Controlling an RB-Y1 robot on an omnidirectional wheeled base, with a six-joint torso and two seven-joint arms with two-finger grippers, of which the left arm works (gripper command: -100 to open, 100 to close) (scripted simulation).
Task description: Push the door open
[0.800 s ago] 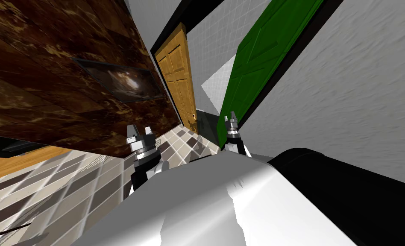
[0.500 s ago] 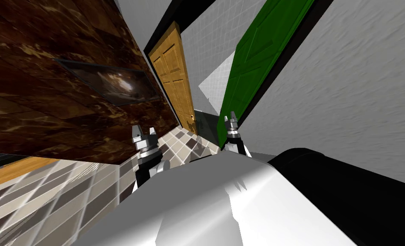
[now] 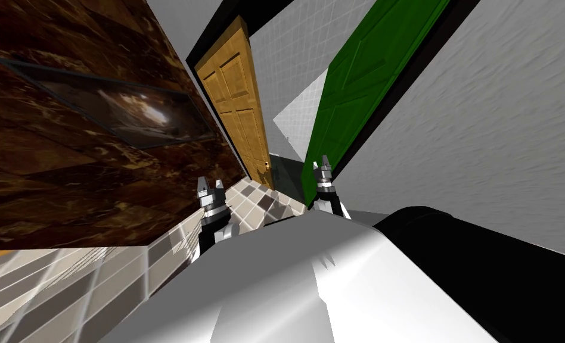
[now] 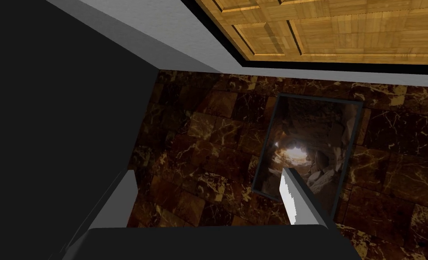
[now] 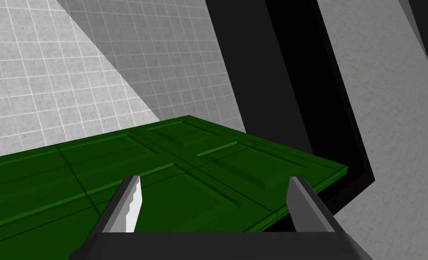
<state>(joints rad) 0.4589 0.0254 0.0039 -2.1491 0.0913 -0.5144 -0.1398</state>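
Observation:
The green panelled door (image 3: 359,89) stands partly swung in its black frame (image 3: 406,77) at the right. My right gripper (image 3: 320,162) is at the door's lower edge, fingers open. In the right wrist view the gripper (image 5: 215,180) points along the green door (image 5: 186,180) face, very close; contact cannot be told. My left gripper (image 3: 210,182) is open with nothing in it beside the dark marble wall (image 3: 67,178); its wrist view has the gripper (image 4: 206,176) facing that wall.
A wooden door (image 3: 239,101) stands ahead at the left of the opening. White tiled wall (image 3: 299,53) shows beyond the green door. A framed picture (image 3: 126,110) hangs on the marble wall. The grey wall (image 3: 484,119) is close on my right, above the checkered floor (image 3: 251,199).
My view has shifted: the marble wall and wooden door slid left and loom larger. The left gripper has drawn in toward my chest. The right gripper stays at the green door.

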